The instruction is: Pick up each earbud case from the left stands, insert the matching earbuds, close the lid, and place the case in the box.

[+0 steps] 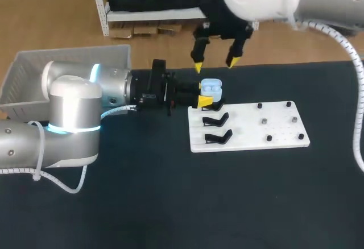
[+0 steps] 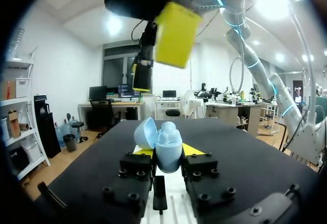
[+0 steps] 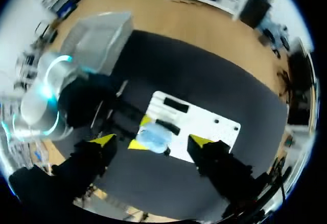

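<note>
My left hand [image 2: 167, 158] grips a pale blue case [image 2: 168, 141] between its yellow tips, with the lid standing open. Beneath lies the black worktop [image 2: 245, 152], and a white board [image 2: 176, 209] shows just under my fingers. My right hand [image 2: 159, 55] hangs above the case, fingers spread with nothing between them.

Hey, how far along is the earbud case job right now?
One blue earbud case is gripped, lid open, in the left gripper by the white board. The right gripper hangs open above it; both earbuds are in. Left: closing the lid and placing it in the box, where no case shows. Two black stands look empty.
</note>
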Available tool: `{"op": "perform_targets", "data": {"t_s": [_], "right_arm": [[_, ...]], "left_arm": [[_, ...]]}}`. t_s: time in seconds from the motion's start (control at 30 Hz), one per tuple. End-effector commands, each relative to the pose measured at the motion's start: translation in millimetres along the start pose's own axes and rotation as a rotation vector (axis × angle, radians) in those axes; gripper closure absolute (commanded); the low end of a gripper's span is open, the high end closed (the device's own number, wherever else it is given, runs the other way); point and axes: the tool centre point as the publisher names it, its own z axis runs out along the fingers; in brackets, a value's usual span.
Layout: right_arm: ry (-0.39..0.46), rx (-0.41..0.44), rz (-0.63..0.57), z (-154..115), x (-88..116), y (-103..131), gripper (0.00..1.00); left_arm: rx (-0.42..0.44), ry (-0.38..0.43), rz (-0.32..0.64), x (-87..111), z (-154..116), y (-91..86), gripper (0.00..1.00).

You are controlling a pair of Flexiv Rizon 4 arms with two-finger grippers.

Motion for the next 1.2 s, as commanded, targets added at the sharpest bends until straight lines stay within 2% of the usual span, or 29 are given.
{"op": "perform_targets", "data": {"t_s": [0.03, 0.23, 0.43, 0.77, 1.2], "right_arm": [[0.021, -0.013, 0.139, 6, -18, -19, 0.0], [0.059, 0.018, 0.233, 25, -31, -39, 0.0], [0.09, 0.028, 0.278, 40, -29, -52, 0.0], [0.132, 0.039, 0.306, 49, -10, -63, 0.0], [0.175, 0.015, 0.294, 44, 21, -53, 0.0]], "left_arm": [[-0.006, -0.004, 0.004, 1.0, 0, -1.4, 1.0], [-0.006, -0.004, 0.004, 1.0, 0, -1.4, 1.0], [-0.006, -0.004, 0.004, 1.0, 0, -1.4, 1.0], [-0.006, -0.004, 0.004, 1.0, 0, -1.4, 1.0], [-0.006, -0.004, 0.004, 1.0, 0, -1.4, 1.0]]}}
